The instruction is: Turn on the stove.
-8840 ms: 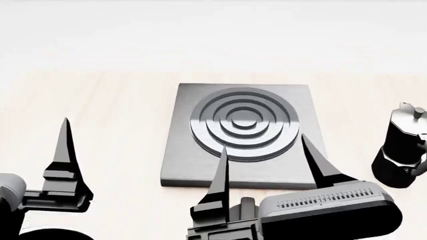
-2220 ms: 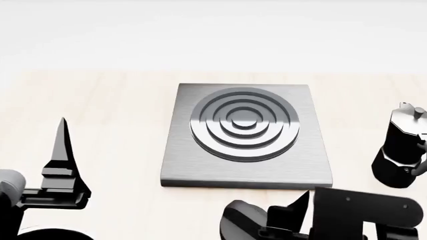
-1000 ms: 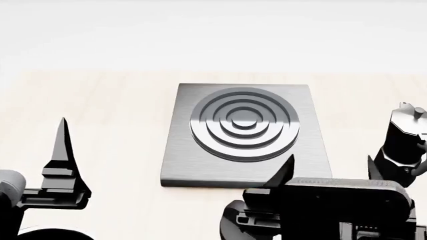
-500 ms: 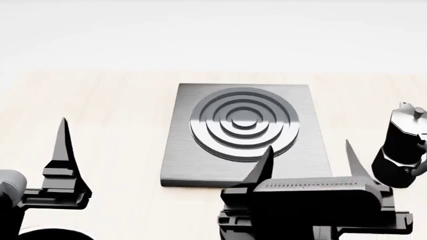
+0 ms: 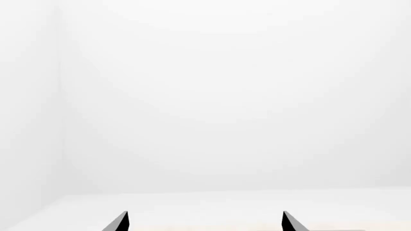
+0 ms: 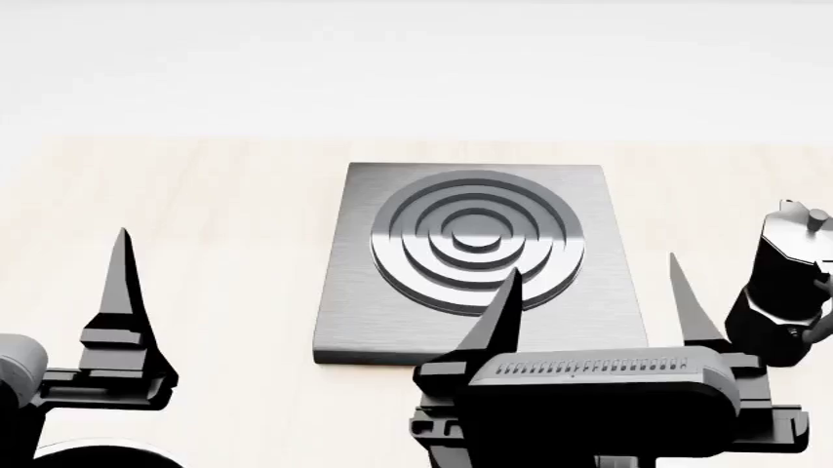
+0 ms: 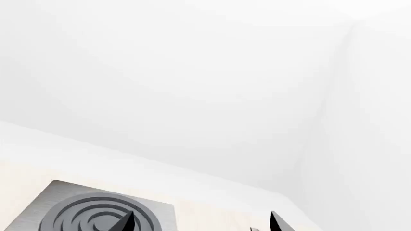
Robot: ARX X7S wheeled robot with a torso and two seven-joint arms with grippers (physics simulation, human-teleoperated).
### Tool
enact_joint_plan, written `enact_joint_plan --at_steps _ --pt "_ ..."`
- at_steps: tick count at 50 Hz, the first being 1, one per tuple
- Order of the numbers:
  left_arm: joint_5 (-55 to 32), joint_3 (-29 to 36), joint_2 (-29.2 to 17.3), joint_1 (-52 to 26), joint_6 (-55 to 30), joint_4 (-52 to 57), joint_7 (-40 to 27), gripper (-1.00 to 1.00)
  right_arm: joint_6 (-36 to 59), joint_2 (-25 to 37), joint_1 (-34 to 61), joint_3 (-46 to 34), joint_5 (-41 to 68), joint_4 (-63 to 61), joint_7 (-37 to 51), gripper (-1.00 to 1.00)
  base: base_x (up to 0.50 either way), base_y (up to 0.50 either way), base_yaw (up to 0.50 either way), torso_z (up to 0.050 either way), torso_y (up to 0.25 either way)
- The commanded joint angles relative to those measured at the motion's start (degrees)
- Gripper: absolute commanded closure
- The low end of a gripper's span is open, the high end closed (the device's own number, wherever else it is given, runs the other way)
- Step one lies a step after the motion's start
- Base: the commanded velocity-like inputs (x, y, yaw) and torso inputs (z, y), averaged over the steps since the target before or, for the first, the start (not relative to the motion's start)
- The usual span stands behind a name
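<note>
right pincer (image 6: 592, 292): spread, holding nothing, over stove (image 6: 377, 322) near edge | left pincer (image 5: 204, 222): spread, idle | knob: unseen | progress: judged not yet on

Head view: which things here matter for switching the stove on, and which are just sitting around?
For the job:
- stove
- right tool, open, over the stove's near edge

Lying about:
- moka pot
- left tool, open, idle

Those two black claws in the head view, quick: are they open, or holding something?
Left end effector: open, holding nothing.
Right end effector: open, holding nothing.
</note>
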Motion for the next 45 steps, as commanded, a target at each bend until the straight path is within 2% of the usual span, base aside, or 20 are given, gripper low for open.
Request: enact_joint_plan --at_steps 1,22,45 --pt "-0.2 0.2 -0.2 0.0 0.1 0.3 -0.1 -1.0 1.3 0.0 1.2 -0.1 0.1 -1.5 1.5 -1.0 0.0 0.0 0.0 0.0 0.0" --pt "-0.9 0.3 -0.6 -0.3 -0.7 2.0 -0.9 -1.0 2.7 0.4 2.9 0.2 3.6 -3.1 4.7 -1.0 0.0 0.0 0.0 0.0 0.0" --pt "-2.1 -0.2 -1.1 -0.5 -1.7 4.4 -1.9 -1.0 2.6 3.5 7.2 -0.9 16.2 -3.1 15.6 -1.0 0.0 0.0 0.0 0.0 0.0"
